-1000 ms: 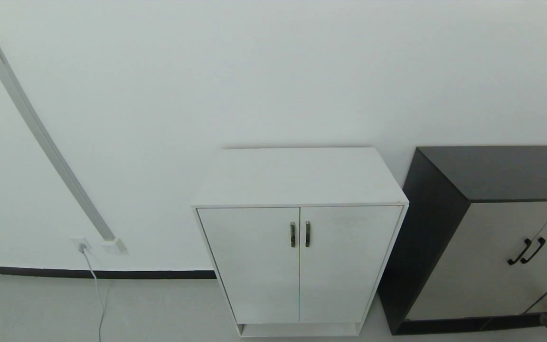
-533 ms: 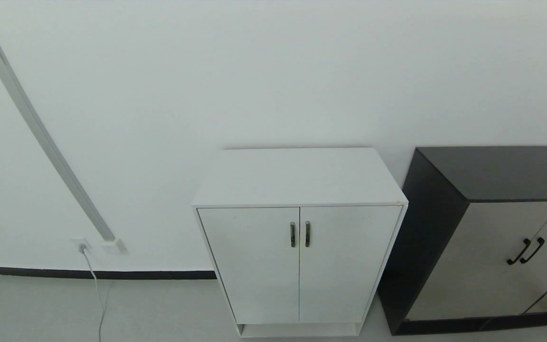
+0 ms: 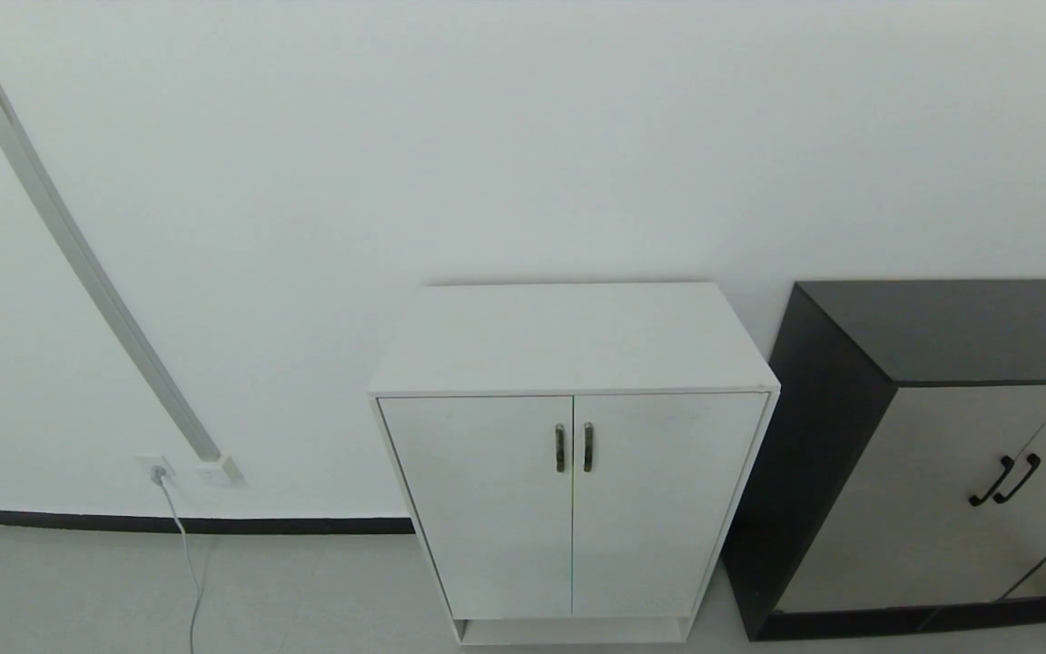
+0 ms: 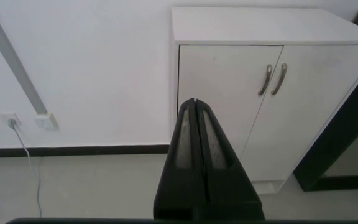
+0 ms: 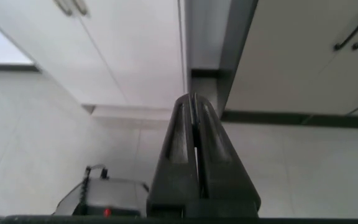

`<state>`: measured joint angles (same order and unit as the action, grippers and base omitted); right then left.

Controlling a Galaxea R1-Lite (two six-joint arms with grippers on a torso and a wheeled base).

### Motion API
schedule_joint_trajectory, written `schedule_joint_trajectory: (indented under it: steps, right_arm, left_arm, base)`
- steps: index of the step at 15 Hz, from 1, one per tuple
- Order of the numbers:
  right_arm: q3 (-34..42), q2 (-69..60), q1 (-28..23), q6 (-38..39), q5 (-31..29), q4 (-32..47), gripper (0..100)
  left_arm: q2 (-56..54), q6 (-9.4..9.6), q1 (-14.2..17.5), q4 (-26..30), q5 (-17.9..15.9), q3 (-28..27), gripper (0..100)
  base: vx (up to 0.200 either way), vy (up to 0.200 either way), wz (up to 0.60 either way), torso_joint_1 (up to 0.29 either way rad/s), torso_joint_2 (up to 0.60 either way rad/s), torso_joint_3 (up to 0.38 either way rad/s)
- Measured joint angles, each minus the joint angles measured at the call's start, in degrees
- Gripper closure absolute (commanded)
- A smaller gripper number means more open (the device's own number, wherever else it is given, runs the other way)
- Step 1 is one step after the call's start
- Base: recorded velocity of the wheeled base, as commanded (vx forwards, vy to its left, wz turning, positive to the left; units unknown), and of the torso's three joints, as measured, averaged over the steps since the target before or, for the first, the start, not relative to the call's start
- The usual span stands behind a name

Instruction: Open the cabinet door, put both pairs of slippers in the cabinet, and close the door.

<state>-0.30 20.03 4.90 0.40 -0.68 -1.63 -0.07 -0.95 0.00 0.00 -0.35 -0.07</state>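
Grippers: L gripper point(image 4: 194, 106) and R gripper point(image 5: 194, 99) both pinched closed, nothing held, both apart from cabinet point(image 3: 573, 341). Cabinet stands vs. wall point(image 3: 523, 136), just beside black cabinet point(image 3: 850, 436); doors point(image 3: 478, 509) flush shut, L handle point(image 3: 560, 448) and R handle point(image 3: 587, 447) paired at centre seam. Judgement: door = rigid, light panel, prob. hinged at outer edge, so swings in arc; handle = thin upright metal bar, likely slick. Take hold mid-bar, fingers across it; pull along arc, not straight.

We held our left gripper point(image 4: 194, 104) and our right gripper point(image 5: 194, 98) each with jaws pressed flat together.
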Motion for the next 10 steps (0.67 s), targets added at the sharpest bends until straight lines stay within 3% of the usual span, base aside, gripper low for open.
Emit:
schedule_joint_trajectory:
  steps: [7, 10]
  right_arm:
    - [0.3, -12.9, 1.7, -0.3, 0.6, 1.7, 100]
    - [0.3, -14.0, -1.8, -0.4, 0.6, 1.8, 100]
  left_arm:
    - [0.0, 0.00, 0.0, 0.0, -0.1, 0.0, 100]
    - [0.0, 0.00, 0.0, 0.0, -0.1, 0.0, 100]
  base:
    - [0.000, 0.000, 0.00, 0.000, 0.00, 0.000]
    - [0.000, 0.000, 0.00, 0.000, 0.00, 0.000]
